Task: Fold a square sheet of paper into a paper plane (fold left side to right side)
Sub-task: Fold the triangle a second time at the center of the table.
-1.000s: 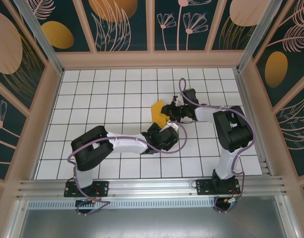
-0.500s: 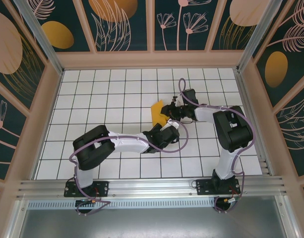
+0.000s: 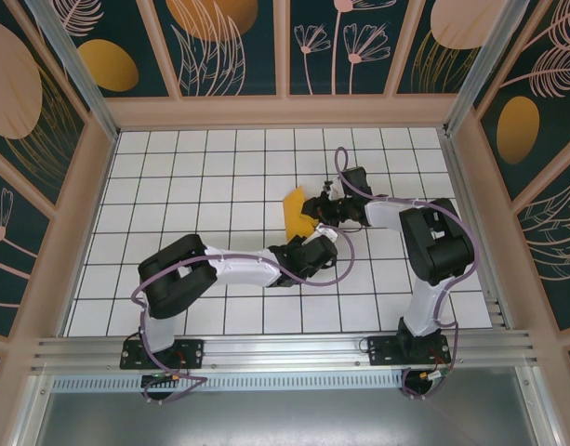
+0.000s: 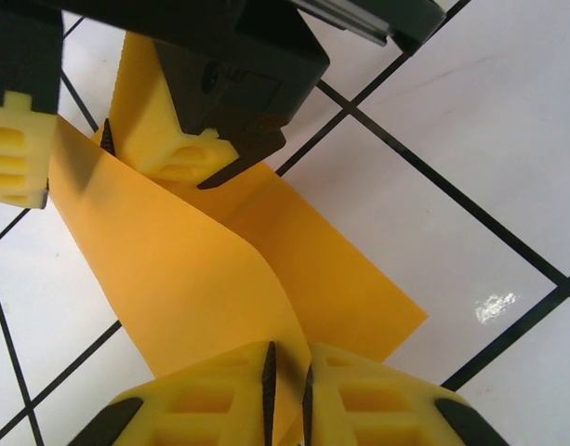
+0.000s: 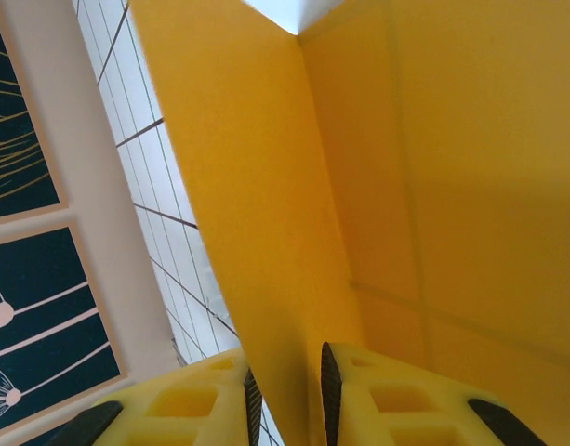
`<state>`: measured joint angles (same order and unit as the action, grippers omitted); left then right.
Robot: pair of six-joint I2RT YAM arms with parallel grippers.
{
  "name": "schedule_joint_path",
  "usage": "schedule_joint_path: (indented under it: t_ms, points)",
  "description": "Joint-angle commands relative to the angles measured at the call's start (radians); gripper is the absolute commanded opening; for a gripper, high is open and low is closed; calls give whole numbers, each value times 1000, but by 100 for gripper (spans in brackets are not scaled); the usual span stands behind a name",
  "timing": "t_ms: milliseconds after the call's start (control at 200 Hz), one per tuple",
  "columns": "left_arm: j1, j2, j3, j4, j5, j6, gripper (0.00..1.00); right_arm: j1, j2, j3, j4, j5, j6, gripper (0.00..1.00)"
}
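Paper, the square sheet of paper (image 3: 294,210), sits near the middle of the tiled table (image 3: 173,167), a little toward the far edge; one flap lies flat on the tiles, the other curves upward; the left gripper (image 4: 286,372) is closing on the sheet's near edge, a thin layer between its yellow fingers (image 4: 210,400); the right gripper (image 5: 285,395) is part open around the raised flap, which rises between its jaws.
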<state>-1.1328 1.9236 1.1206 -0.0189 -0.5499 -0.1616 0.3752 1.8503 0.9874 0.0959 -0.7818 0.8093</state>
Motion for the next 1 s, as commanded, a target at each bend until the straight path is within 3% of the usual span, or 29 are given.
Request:
schedule_joint_path:
  t_ms: [0,295,455,901,996]
  points:
    - [-2,9,21,5,14,-11,14,9,-3,11,-31,13,-31,28]
    - [9,-22,-3,22,45,-42,1,7,-7,17,-43,18,-44,28]
    - [34,-61,-34,48,101,-67,0,6,-10,19,-43,15,-46,30]
    - [113,-161,-141,172,334,-131,0,-46,-142,-12,-10,55,-56,76]
    - [124,-167,-142,187,370,-140,0,-65,-187,-41,4,56,-57,82]
